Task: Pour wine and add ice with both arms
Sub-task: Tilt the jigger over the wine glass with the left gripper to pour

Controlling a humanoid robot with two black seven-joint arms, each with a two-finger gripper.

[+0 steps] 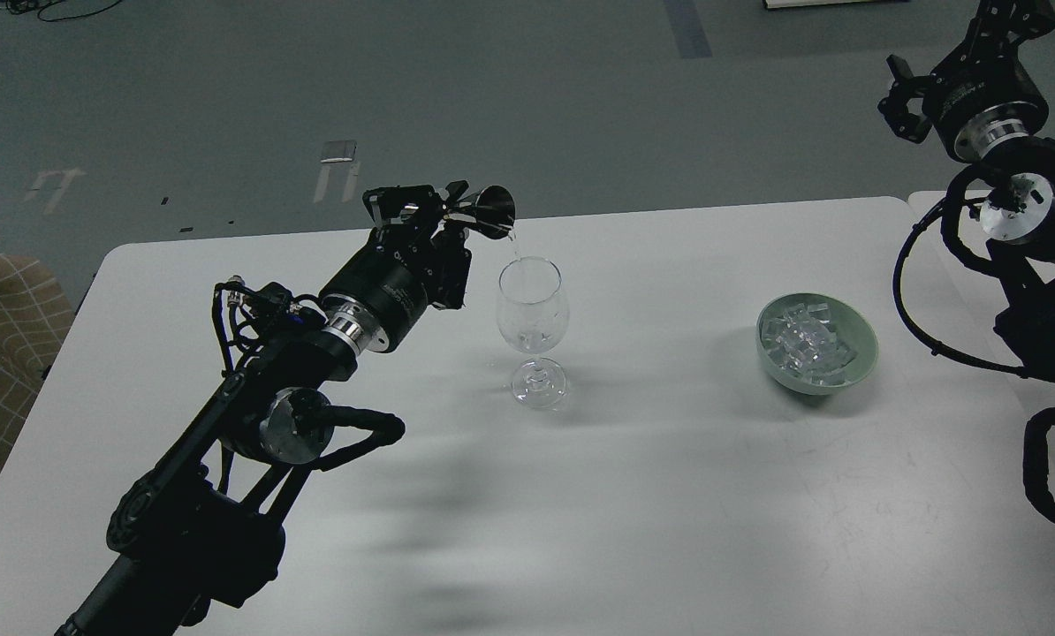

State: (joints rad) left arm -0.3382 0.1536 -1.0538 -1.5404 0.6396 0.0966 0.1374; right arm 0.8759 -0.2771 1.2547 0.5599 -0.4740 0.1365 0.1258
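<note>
— What is the left hand (446,215) doing?

— It is clenched on a small dark metal measuring cup (489,208), tipped over with its mouth just above the rim of the clear stemmed wine glass (532,329).

— Is anything coming out?

— Yes, a thin thread of clear, colourless wine (516,245) falls from the cup's lip into the glass. Whether any has gathered in the bowl of the glass I cannot tell.

— Where does the glass stand?

— Upright on the white rounded table (651,495), just beside the left arm's wrist.

— And the ice?

— The small transparent ice cubes (806,341) lie heaped in a pale green round bowl (859,346), well apart from the glass, toward the right side of the table.

— The right hand (900,99)?

— Raised at the upper right, beyond the table's edge, away from the bowl. It is dark and small, but I can tell that its fingers are apart.
</note>
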